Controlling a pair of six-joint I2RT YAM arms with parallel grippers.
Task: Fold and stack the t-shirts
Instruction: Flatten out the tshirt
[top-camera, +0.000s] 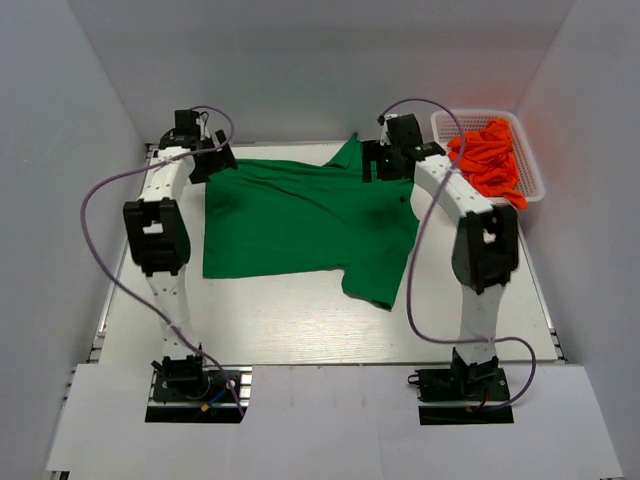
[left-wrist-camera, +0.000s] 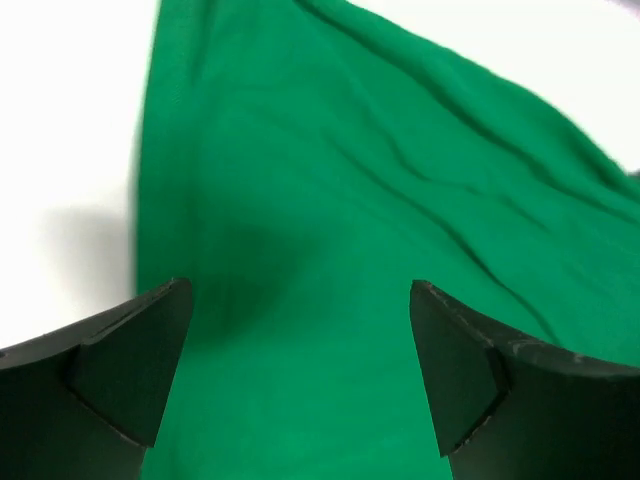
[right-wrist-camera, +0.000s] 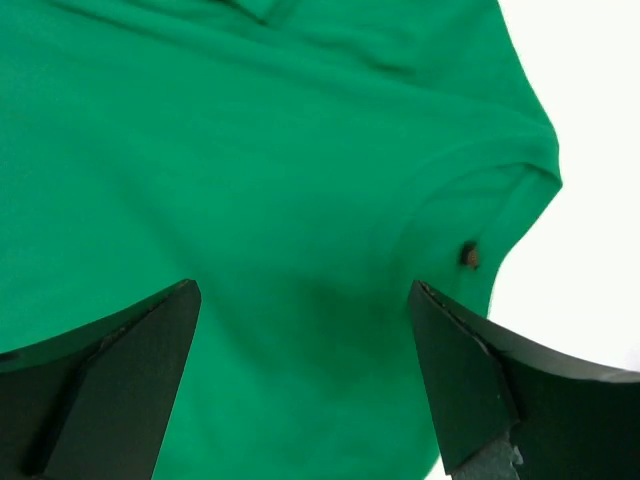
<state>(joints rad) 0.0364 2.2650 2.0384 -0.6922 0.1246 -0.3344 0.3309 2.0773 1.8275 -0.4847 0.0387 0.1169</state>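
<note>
Solid kelly-green cloth t-shirt (top-camera: 300, 225) spread flat; we judge it ready for folding | left gripper (left-wrist-camera: 300, 370) over its far-left edge, wide open, empty | right gripper (right-wrist-camera: 305, 370) over its far-right edge, likewise | bright orange cloth t-shirts (top-camera: 488, 160) wait to its right

green t-shirt (top-camera: 300, 215), orange t-shirts (top-camera: 490, 160), white basket (top-camera: 535, 165)

One t-shirt (top-camera: 290, 220) lies spread on the desk (top-camera: 300, 320) before me; the other t-shirts (top-camera: 490, 160) sit in a basket (top-camera: 536, 175) far right.
</note>
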